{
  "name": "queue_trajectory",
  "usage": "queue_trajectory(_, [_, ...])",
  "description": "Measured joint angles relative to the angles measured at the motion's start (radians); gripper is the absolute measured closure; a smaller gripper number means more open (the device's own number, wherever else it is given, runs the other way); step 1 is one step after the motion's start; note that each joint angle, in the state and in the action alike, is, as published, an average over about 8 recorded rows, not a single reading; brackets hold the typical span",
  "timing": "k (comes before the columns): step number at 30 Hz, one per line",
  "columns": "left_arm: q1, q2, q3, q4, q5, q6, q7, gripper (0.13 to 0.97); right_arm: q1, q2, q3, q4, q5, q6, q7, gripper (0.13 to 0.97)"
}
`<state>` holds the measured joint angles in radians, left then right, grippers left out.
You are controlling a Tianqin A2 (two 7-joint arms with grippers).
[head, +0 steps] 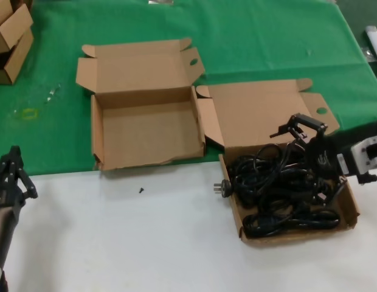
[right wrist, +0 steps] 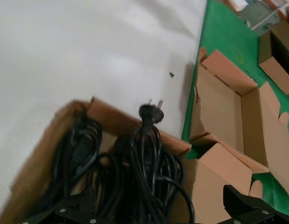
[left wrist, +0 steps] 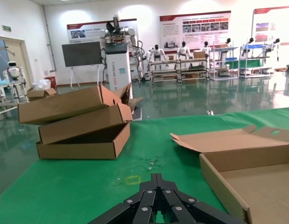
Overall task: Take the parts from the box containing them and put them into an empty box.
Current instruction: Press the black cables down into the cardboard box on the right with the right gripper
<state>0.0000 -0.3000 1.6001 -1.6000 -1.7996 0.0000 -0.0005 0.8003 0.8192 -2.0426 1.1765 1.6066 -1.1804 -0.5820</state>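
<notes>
We see the black power cords [head: 284,190] heaped in loose coils inside the full mailer box [head: 352,204], which sits on the white surface at the robot's right, its hinged flap [head: 261,109] laid back over the green cloth [head: 267,36]. The strands overlap so much that we cannot count the bundles; one plug [head: 221,187] pokes out over the box's left wall, its prongs showing. In the right wrist view the same plug [right wrist: 149,112] stands above the tangle of cords [right wrist: 135,172], and the near part of the box [right wrist: 51,135] is cut off by the frame edge. The right gripper [head: 305,125] hangs over the far part of the pile with its fingers spread apart and nothing between them; whether a fingertip touches a cord we cannot tell. Just to the left stands the empty box [head: 97,143], its flap nearly touching the full one, front wall low and ragged. A tiny black screw [head: 141,190] lies on the white surface before it. The left gripper [head: 15,167] rests at the robot's far left, fingers drawn together, only partly visible. Small stacked cartons [head: 11,36] sit in the far left corner, cut off by the frame.
</notes>
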Motion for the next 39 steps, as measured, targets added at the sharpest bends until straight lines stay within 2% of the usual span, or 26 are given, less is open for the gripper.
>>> queue_trajectory(8, [0.0, 0.0, 0.0, 0.0, 0.0, 0.0, 0.0, 0.954, 0.048, -0.061, -0.019, -0.079, -0.061, 0.019, -0.133, 0.132])
queue_trajectory(17, [0.0, 0.0, 0.0, 0.0, 0.0, 0.0, 0.0, 0.955, 0.045, -0.085, -0.013, -0.098, -0.077, 0.034, -0.171, 0.189])
queue_trajectory(21, [0.0, 0.0, 0.0, 0.0, 0.0, 0.0, 0.0, 0.955, 0.05, -0.092, -0.011, -0.118, -0.081, 0.036, -0.178, 0.189])
queue_trajectory(30, [0.0, 0.0, 0.0, 0.0, 0.0, 0.0, 0.0, 0.955, 0.062, -0.107, -0.007, -0.158, -0.09, 0.038, -0.193, 0.318])
queue_trajectory(38, [0.0, 0.0, 0.0, 0.0, 0.0, 0.0, 0.0, 0.955, 0.071, -0.117, -0.006, -0.18, -0.093, 0.035, -0.202, 0.516])
queue_trajectory(39, [0.0, 0.0, 0.0, 0.0, 0.0, 0.0, 0.0, 0.955, 0.072, -0.118, -0.005, -0.183, -0.094, 0.035, -0.203, 0.516])
